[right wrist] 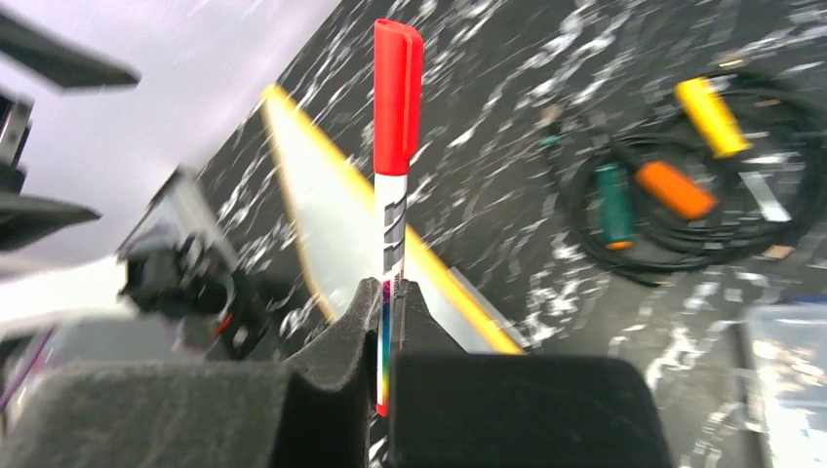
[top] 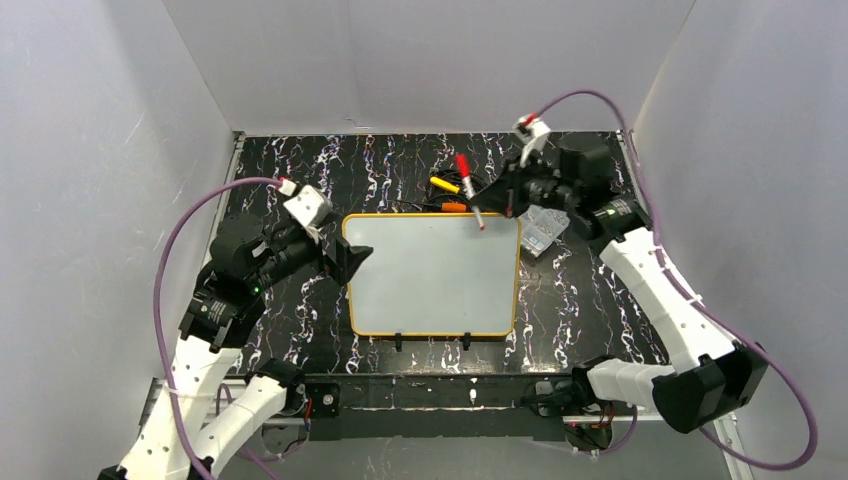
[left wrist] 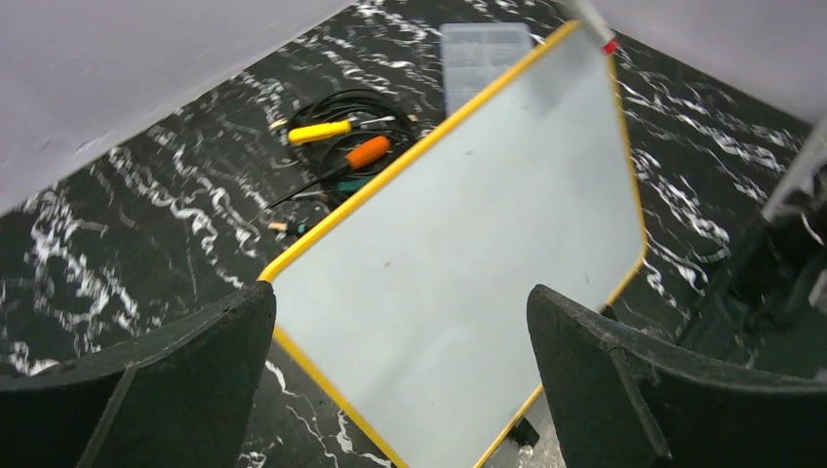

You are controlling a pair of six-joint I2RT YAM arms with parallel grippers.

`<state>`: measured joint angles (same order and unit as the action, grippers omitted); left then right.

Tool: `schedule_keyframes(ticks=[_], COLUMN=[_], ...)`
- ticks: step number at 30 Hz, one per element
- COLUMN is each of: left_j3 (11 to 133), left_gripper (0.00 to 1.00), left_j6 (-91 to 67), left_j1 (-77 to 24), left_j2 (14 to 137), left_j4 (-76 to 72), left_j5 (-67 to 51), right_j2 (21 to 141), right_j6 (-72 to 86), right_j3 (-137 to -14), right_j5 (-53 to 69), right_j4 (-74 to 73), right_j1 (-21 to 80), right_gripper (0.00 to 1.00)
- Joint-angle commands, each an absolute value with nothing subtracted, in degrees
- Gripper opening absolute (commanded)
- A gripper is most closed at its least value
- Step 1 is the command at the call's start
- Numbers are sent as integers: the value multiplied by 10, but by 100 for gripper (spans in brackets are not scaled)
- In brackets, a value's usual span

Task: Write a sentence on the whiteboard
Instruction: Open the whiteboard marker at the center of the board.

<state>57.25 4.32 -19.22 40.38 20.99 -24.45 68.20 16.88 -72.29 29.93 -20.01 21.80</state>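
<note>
The marker's (right wrist: 394,205) lower end sticks out past the pads of the right claw (right wrist: 385,302). The whiteboard's (left wrist: 458,263) near corner is cut off by the left wrist view's bottom edge.

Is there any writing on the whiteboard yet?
No, the whiteboard shows only a bare white surface inside its yellow rim in the top view, with no red lettering anywhere.

White arm links (top: 660,290), black joints (top: 700,385), purple cables (top: 585,93) looping off wrists.
</note>
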Motion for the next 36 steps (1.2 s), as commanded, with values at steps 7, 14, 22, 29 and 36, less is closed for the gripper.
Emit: schedule_keyframes(ticks=[7,14,22,29,36], left_j3=[580,553,523,519,511], left_gripper=[95,91,92,76,59], left_j6=[195,246,249,240,245], left_j1=[-340,-446,-533,-602,-659], left_j2=[369,359,359,391,423], left_j4=[278,302,338,353,363], left_j5=[-219,-163,-162,-176,-158], right_j2=[725,765,792,823,831], right_j6=[125,92,77,55,32], right_j3=[-750,-732,-705,-712,-732], right_j5=[439,445,505,540,556], right_j4=[-327,-408,-432,-462,-491], right_j1=[372,470,522,548,554], right_gripper=[1,1,1,1,1])
